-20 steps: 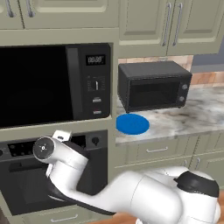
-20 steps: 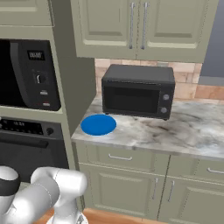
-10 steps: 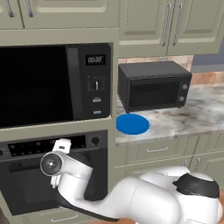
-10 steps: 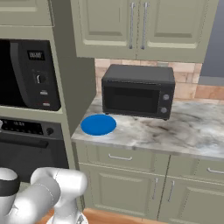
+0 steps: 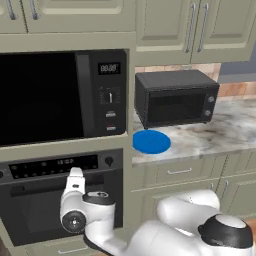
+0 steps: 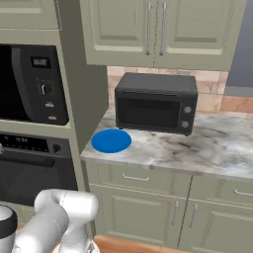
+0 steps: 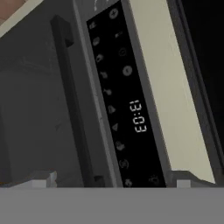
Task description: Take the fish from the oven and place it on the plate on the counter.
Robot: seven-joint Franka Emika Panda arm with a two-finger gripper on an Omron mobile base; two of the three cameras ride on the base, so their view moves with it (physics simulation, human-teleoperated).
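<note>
The black oven (image 5: 30,210) (image 6: 22,173) sits low in the wall unit with its glass door shut, so the fish is hidden. In the hand view, rolled on its side, I face the oven's control strip (image 7: 118,96) with its lit display and the dark door handle (image 7: 74,100) close ahead. My gripper (image 7: 113,181) is open, its tips wide apart with nothing between them. In the left base view my white forearm (image 5: 75,200) hangs in front of the oven door. The blue plate (image 5: 151,141) (image 6: 111,141) lies bare on the marbled counter (image 5: 225,130) (image 6: 207,148).
A large black microwave (image 5: 55,95) (image 6: 39,84) is built in above the oven. A small black microwave (image 5: 175,97) (image 6: 155,104) stands on the counter behind the plate. Beige drawers (image 6: 138,178) run under the counter, and cabinets hang above.
My arm has sunk lower in front of the oven, its round joint dropping from the control strip's height to the door. The gripper has stayed open. Plate and microwaves have not moved.
</note>
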